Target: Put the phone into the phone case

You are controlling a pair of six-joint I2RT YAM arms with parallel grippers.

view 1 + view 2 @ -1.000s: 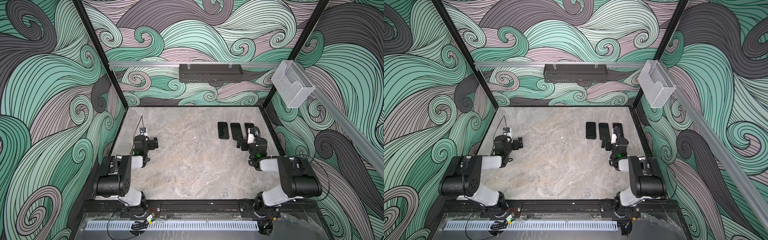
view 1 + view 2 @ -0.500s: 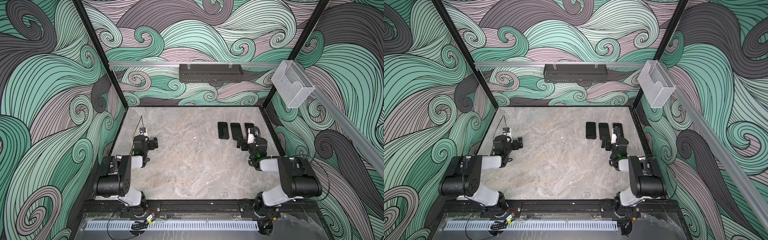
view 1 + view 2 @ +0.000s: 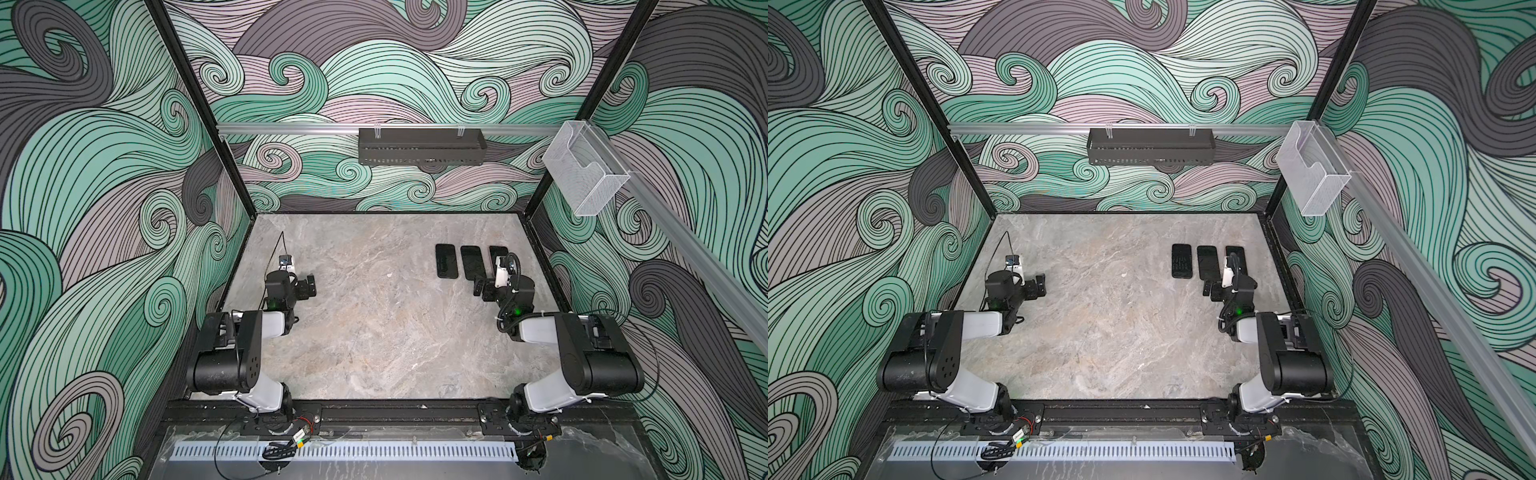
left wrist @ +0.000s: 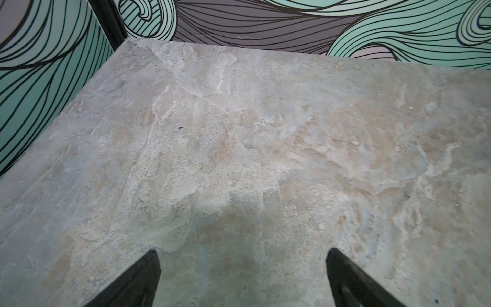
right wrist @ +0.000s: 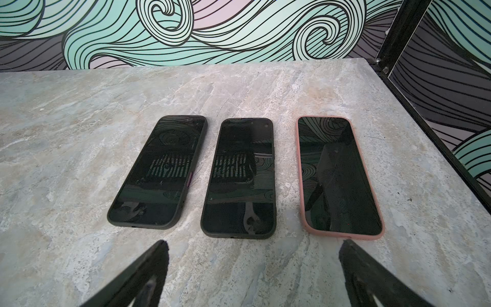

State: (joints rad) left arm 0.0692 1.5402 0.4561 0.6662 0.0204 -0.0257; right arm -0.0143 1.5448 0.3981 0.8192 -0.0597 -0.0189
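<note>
Three phones lie screen up in a row at the table's right rear, in both top views and the right wrist view. A dark case rims the left phone [image 5: 159, 172] [image 3: 446, 260] and the middle phone [image 5: 240, 178] [image 3: 471, 262]. The right phone [image 5: 337, 175] sits in a pink case [image 5: 342, 235], partly hidden by my arm from above. My right gripper [image 5: 253, 244] [image 3: 487, 288] is open just short of the phones' near ends, touching none. My left gripper [image 4: 241, 252] [image 3: 305, 286] is open over bare table [image 4: 239, 133] at the left.
Patterned walls close the table on three sides, with black corner posts [image 5: 398, 34]. A black wire basket [image 3: 420, 146] hangs on the back rail and a white wire-mesh holder [image 3: 584, 174] on the right rail. The right wall stands close to the pink case.
</note>
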